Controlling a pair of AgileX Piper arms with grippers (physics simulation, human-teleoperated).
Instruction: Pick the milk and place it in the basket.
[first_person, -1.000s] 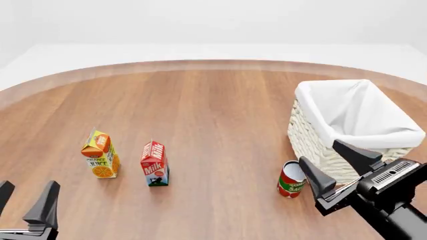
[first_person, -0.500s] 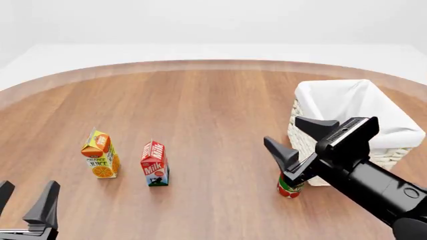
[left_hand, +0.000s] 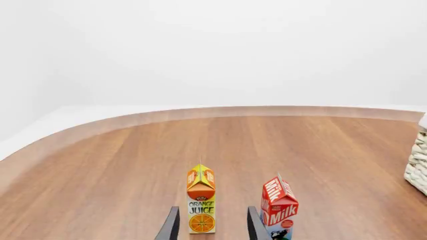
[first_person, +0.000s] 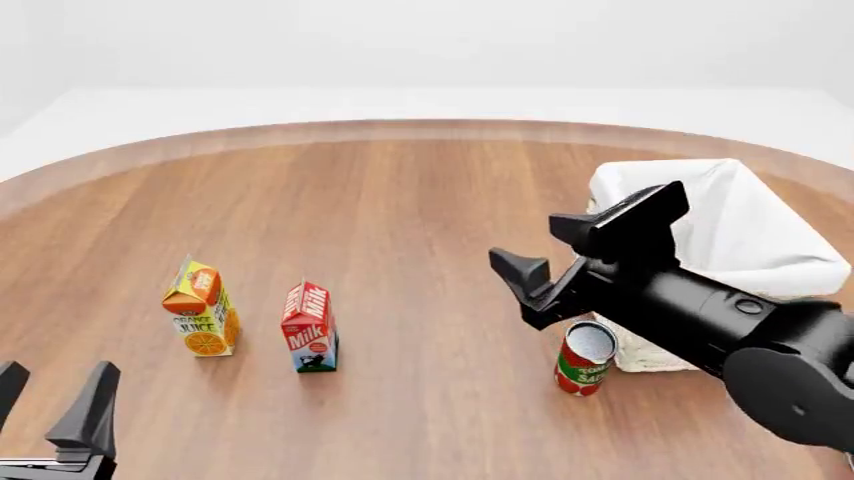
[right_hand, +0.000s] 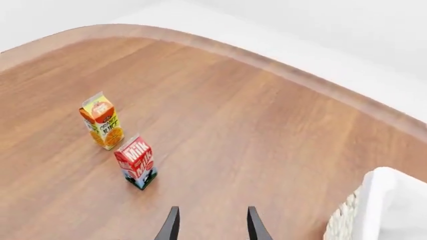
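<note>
The right pincer (first_person: 574, 255), spread and empty, hangs well right of the milk (first_person: 308, 328). The juice (first_person: 200, 310) stands just left of the milk, so a wide approach could topple it. The left pincer (first_person: 51, 405) is spread too, idle.

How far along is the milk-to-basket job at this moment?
Nothing is done yet: the milk stands upright on the table beside the juice carton, ungripped. In hand: the right gripper is open, raised above the red can in front of the basket. The left gripper sits open at the near edge. Left: reach, grasp, carry, release.
</note>
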